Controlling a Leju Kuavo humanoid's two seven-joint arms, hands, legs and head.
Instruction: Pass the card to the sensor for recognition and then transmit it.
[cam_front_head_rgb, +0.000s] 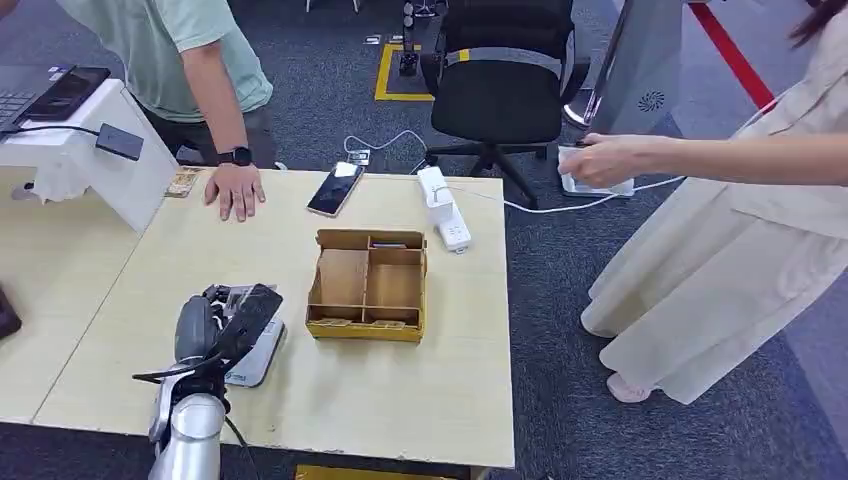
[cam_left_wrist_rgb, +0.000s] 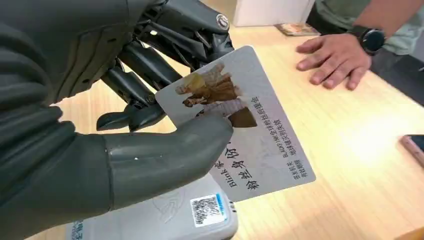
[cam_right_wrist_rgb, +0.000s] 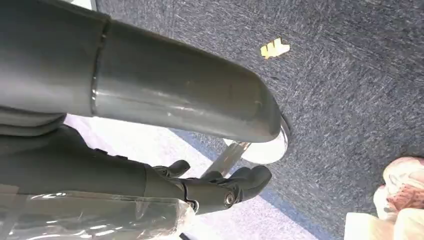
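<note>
Card handling looks easy: the thin, stiff, glossy printed plastic card (cam_left_wrist_rgb: 240, 125) is light but slippery, pinched at one end by the left hand (cam_left_wrist_rgb: 150, 115), just above the grey sensor pad (cam_left_wrist_rgb: 165, 217). Right hand (cam_right_wrist_rgb: 150, 150) hangs with fingers loosely apart, holding nothing.

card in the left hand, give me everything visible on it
The card is a thin, stiff, pale grey rectangle with rounded corners, plastic by the look. Its face carries a brownish picture of figures near one end and lines of dark printed Chinese text, with "Blink" legible. The left hand pinches it at the picture end between thumb and fingers, tilted, face toward the wrist camera. It hangs just above the white sensor with a QR sticker, on the table; whether they touch is unclear.
</note>
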